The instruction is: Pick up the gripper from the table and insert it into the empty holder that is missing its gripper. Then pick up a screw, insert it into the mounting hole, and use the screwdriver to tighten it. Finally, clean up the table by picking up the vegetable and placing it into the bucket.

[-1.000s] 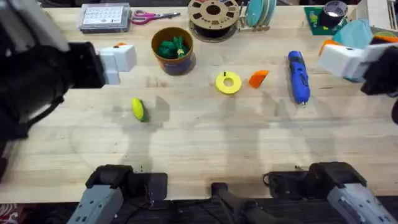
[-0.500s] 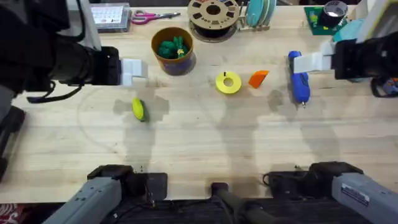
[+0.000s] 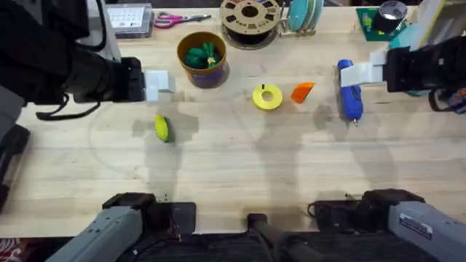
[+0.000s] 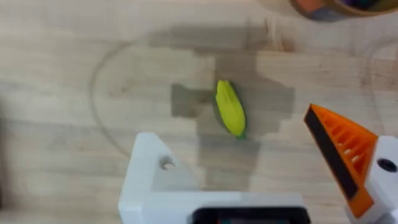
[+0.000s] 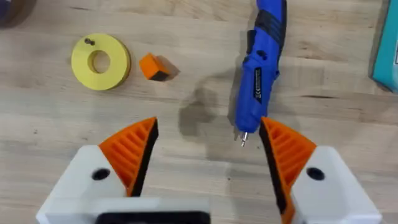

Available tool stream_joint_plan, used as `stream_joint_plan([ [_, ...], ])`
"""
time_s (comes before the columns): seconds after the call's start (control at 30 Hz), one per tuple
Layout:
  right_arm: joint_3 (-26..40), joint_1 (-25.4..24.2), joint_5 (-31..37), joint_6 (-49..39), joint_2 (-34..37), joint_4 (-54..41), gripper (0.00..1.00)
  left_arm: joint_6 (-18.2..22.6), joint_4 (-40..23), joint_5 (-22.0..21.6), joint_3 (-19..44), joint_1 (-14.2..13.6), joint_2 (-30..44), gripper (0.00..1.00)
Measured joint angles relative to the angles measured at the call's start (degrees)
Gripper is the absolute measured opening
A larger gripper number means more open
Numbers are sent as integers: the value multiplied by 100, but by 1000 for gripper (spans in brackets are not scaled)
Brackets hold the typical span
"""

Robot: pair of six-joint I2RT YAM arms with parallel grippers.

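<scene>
The orange ribbed gripper (image 3: 302,91) (image 5: 154,66) lies on the table beside a yellow ring (image 3: 267,97) (image 5: 99,60) with a small dark screw (image 5: 91,42) on top. To their right lies the blue screwdriver (image 3: 349,91) (image 5: 264,62). My right gripper (image 3: 357,73) (image 5: 208,124) hovers open over it, with both orange pads on. My left gripper (image 3: 162,81) (image 4: 233,146) is open; one finger is the bare white holder (image 4: 155,180), the other carries an orange pad (image 4: 339,158). The green leafy vegetable (image 3: 202,54) sits inside the bucket (image 3: 218,73).
A yellow-green oblong toy (image 3: 162,128) (image 4: 230,109) lies on the table below my left gripper. Along the back edge are a brown spool (image 3: 250,18), pink scissors (image 3: 182,18), a clear box (image 3: 124,20) and a tape roll (image 3: 392,13).
Both arms have dropped from close under the camera. The left gripper shifted right above the yellow-green toy. The right gripper moved left over the screwdriver. Table objects stayed put.
</scene>
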Motion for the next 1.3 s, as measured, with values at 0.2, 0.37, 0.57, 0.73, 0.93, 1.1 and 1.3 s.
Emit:
stream_joint_plan([
  [0.2, 0, 0, 0, -1, 0, 0, 995, -1678, -820, 4, 4, -145, 316, 985],
  [0.37, 0, 0, 0, 0, 0, 0, 995, -2557, -753, 4, -99, -143, 766, 985],
  [0.57, 0, 0, 0, -2, 0, 0, 995, -2972, -387, 66, -418, -143, 1424, 985],
  [0.73, 0, 0, 0, -2, 1, 0, 995, -2989, -246, 125, -456, -143, 1955, 992],
  [0.93, 0, 0, 0, -2, 0, 0, 995, -2902, 4, 138, -457, -143, 2482, 994],
  [1.1, 0, 0, 0, -2, 0, 0, 995, -2642, 85, 160, -462, -131, 2835, 993],
  [1.3, 0, 0, 0, -2, 2, 0, 995, -2404, 225, 201, -470, -2, 2892, 928],
])
